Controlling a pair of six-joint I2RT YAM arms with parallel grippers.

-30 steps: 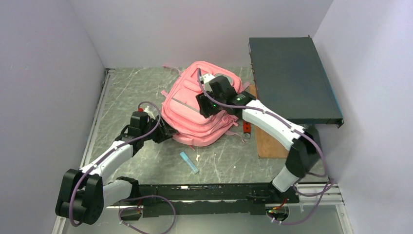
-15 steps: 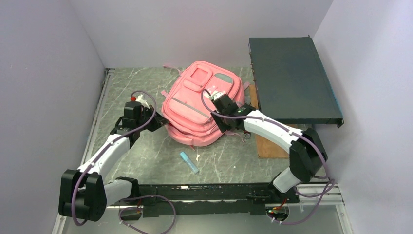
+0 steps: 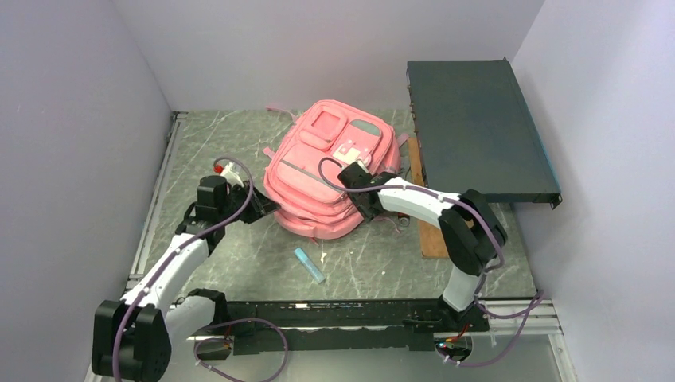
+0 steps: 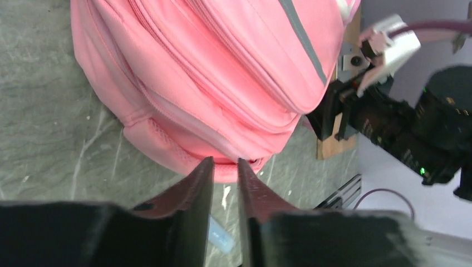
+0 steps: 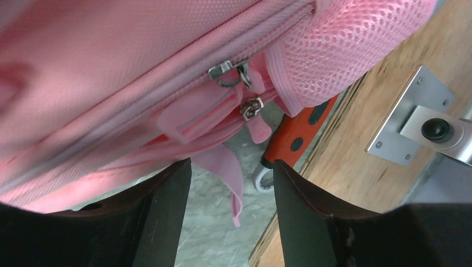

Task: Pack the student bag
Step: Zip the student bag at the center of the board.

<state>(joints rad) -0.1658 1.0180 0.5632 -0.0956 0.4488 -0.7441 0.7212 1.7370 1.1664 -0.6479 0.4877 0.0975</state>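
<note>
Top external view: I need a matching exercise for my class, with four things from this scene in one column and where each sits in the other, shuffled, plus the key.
Things
1. student bag
2. small blue stick
3. dark flat case
4. wooden board

Places
A. on the bare table, nearer the camera than the bag
B. along the right wall
C. right of the bag, partly under the case
D. middle of the table, toward the back

Pairs: 1-D, 2-A, 3-B, 4-C

Soft pink student bag [image 3: 306,187], flat on its back, centre-rear (front pockets upward, grey trim)
</note>
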